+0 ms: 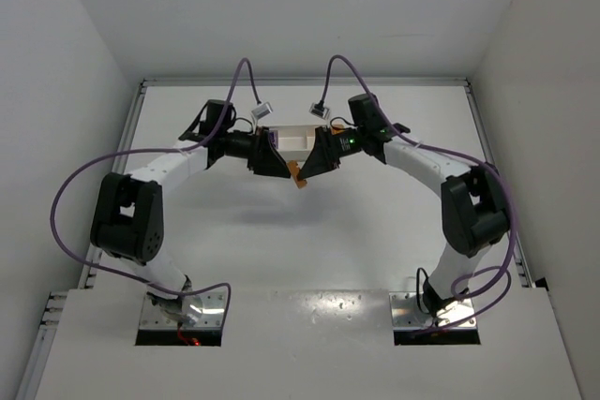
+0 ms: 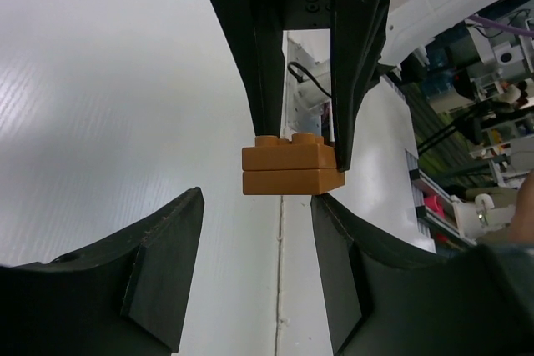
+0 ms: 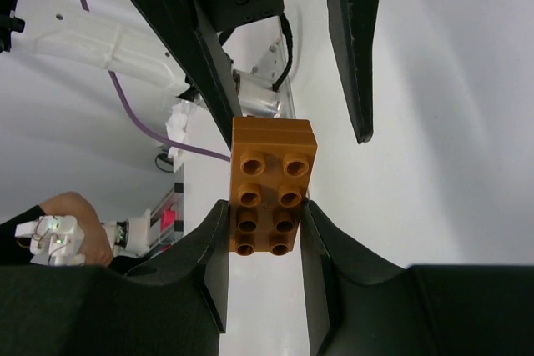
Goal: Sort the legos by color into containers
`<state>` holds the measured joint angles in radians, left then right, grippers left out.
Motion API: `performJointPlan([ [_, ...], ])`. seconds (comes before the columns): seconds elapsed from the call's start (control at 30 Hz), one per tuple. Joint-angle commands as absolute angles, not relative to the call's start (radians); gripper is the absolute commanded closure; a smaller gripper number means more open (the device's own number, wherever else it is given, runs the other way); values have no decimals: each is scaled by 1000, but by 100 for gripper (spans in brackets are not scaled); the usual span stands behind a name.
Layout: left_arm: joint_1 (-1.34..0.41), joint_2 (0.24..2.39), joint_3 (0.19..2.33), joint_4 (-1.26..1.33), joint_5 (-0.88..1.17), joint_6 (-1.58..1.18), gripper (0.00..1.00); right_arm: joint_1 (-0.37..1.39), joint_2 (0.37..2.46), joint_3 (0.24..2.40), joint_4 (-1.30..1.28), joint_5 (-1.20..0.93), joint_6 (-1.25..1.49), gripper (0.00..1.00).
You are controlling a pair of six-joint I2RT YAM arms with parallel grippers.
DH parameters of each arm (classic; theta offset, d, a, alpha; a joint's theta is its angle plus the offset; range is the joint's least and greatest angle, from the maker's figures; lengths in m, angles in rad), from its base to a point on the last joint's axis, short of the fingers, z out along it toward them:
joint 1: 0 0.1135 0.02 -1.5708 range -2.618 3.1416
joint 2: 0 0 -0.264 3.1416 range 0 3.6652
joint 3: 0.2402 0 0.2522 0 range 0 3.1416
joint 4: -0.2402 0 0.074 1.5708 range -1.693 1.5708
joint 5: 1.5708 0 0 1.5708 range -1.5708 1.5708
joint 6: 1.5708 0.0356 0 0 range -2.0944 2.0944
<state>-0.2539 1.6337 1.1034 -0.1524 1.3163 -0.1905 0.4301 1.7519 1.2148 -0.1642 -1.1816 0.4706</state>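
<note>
An orange-yellow lego (image 1: 298, 176), two bricks stacked, hangs above the table between both grippers. My right gripper (image 3: 264, 208) is shut on the near end of the lego (image 3: 272, 174), studs facing its camera. My left gripper (image 2: 257, 204) is open, and the lego (image 2: 292, 169) sits just beyond its fingertips, between the right gripper's fingers (image 2: 357, 81). From above, the left gripper (image 1: 272, 164) and right gripper (image 1: 313, 162) meet tip to tip in front of the white tray (image 1: 298, 139), which they partly hide. A purple lego shows at the left end of the tray; no brown-red legos show.
White walls enclose the table on the left, back and right. Purple cables (image 1: 246, 70) arch over both arms. A person's hand (image 3: 62, 231) shows outside the cell in the right wrist view.
</note>
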Motion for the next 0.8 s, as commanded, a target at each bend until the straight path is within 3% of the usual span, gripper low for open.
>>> performJointPlan([
  [0.0, -262, 1651, 1143, -123, 1399, -196, 40, 439, 1764, 1262, -163, -1201, 427, 99],
  [0.77, -299, 1703, 1152, -123, 1600, -178, 45, 448, 1773, 1262, -224, -1172, 350, 100],
])
